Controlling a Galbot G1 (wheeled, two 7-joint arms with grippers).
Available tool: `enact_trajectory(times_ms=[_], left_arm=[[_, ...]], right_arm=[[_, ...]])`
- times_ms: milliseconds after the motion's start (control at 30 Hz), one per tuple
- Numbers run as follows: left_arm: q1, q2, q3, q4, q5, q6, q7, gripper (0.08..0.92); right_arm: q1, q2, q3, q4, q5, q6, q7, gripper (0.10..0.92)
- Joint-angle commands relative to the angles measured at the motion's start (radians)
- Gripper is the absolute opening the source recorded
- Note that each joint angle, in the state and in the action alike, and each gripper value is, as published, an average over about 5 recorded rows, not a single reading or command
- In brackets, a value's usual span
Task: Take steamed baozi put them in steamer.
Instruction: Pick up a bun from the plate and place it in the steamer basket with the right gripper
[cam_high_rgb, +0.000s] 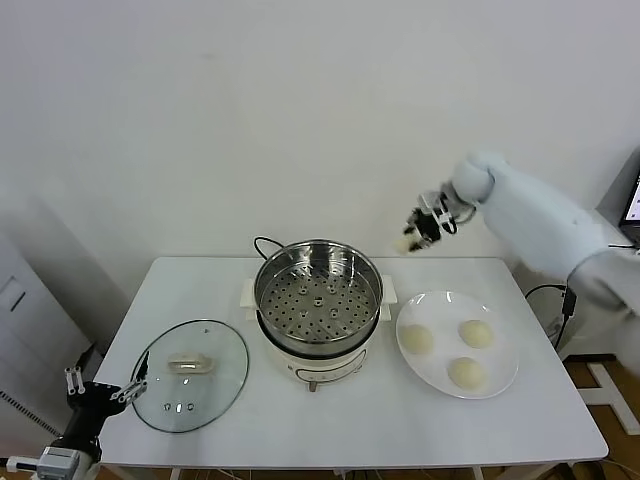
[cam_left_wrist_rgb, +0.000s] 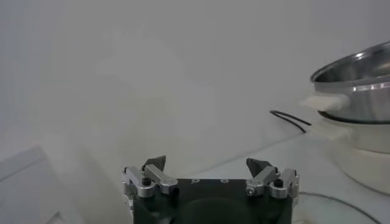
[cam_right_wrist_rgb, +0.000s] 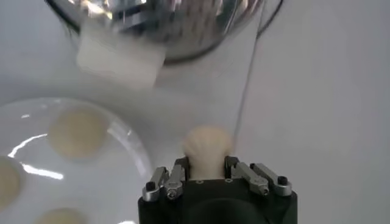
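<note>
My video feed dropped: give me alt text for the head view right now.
The right end effector holds one baozi in the air beyond the white plate, which carries three more. The empty steamer stands at table centre, glass lid beside it; the left end effector waits open.

The head view looks forward and down from above the table, taking in its whole top, with the steamer near centre and the plate at about 3 o'clock of it. The left wrist view sits low at the table's left edge, facing level toward the back wall, with the steamer at its right edge. The right wrist view hangs high, looking steeply down past a held baozi onto the plate and steamer. All three views share the steamer.
</note>
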Motion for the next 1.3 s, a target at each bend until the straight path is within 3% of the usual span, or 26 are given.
enact_trajectory(times_ms=[33, 267, 600, 1033, 1133, 1300], left_arm=[[0.001, -0.001, -0.010, -0.003, -0.006, -0.001, 0.001, 0.823], [0.006, 0.010, -0.014, -0.020, -0.020, 0.003, 0.001, 0.823], [-0.001, 0.021, -0.011, -0.020, -0.028, 0.003, 0.000, 0.823], [-0.001, 0.019, -0.020, -0.016, -0.039, -0.007, -0.003, 0.823], [-0.004, 0.018, -0.018, -0.017, -0.039, -0.006, -0.003, 0.823], [-0.004, 0.017, -0.016, -0.015, -0.036, -0.005, -0.002, 0.823]], right_arm=[[0.218, 0.100, -0.227, 0.141, 0.137, 0.118, -0.047, 0.365], [0.047, 0.176, -0.160, 0.217, -0.099, 0.220, -0.058, 0.365], [-0.158, 0.252, 0.064, 0.036, -0.457, 0.457, -0.046, 0.365], [-0.273, 0.322, 0.196, -0.091, -0.625, 0.530, 0.046, 0.390], [-0.280, 0.328, 0.206, -0.095, -0.640, 0.533, 0.059, 0.436], [-0.278, 0.333, 0.225, -0.098, -0.623, 0.537, 0.069, 0.601]])
